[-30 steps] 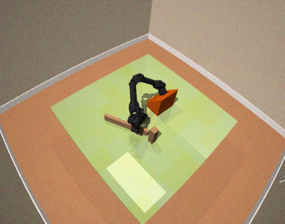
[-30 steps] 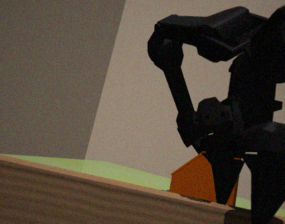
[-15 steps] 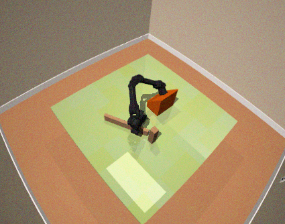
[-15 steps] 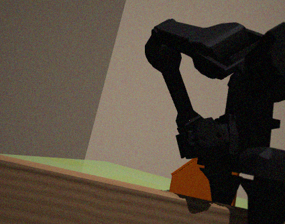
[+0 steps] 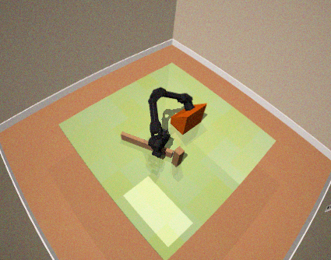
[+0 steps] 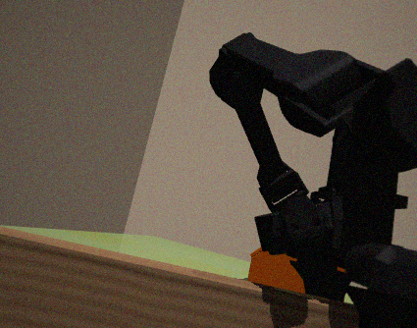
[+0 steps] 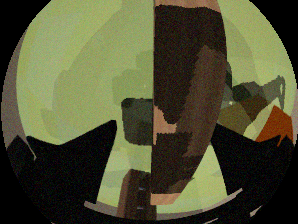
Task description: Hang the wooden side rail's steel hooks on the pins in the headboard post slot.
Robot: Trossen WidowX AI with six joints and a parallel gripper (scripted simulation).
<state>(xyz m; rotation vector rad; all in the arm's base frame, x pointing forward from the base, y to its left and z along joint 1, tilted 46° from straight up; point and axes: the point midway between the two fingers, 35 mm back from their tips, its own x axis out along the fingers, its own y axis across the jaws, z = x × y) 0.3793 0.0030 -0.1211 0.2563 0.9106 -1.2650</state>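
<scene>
The wooden rail point(image 5: 133, 139) point(image 6: 88, 285) point(image 7: 201, 100) lies on the green table, its hook end close to the upright post point(image 5: 178, 156) point(image 7: 135, 196) with a narrow gap. Two small pins show in the post's slot in the wrist view; the hooks are too small or hidden to make out. My gripper point(image 5: 160, 153) point(image 7: 165, 125) is open and low over the rail, toward the post end. Its fingers stand on either side of the rail with nothing gripped; the rail is nearer the right finger in the wrist view. The fingertips are partly hidden in the exterior view.
An orange wedge-shaped block point(image 5: 188, 120) point(image 6: 275, 272) point(image 7: 280, 129) stands beside the arm's base, partly hiding it. A bright pale patch point(image 5: 157, 210) shows on the green surface in front of the post. The arm arches over from the orange block to the rail.
</scene>
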